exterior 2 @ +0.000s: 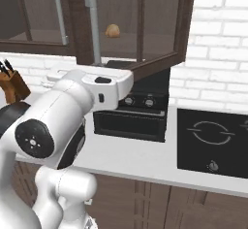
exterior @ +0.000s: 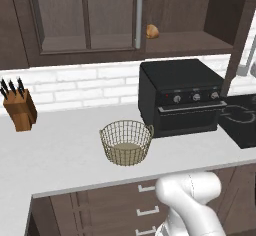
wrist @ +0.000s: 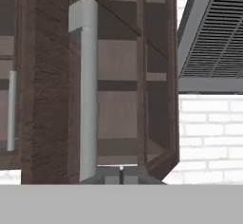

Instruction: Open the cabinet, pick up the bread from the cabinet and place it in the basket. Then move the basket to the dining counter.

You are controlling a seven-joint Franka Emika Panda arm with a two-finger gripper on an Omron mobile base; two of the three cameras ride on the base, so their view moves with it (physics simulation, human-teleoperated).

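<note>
The cabinet [exterior: 90,20] has its right door [exterior 2: 160,24] swung out wide, w/ the bread [exterior: 152,31] sitting on the shelf inside, up above the black oven [exterior: 182,97]. The basket [exterior: 126,142] waits on the tabletop [exterior: 60,155], just left of the oven. I can't tell if the end effector is released or clenched. Next bit, I think: go around the door's edge, reach in slow & level, then pinch the roll softly so it doesn't roll back.
</note>
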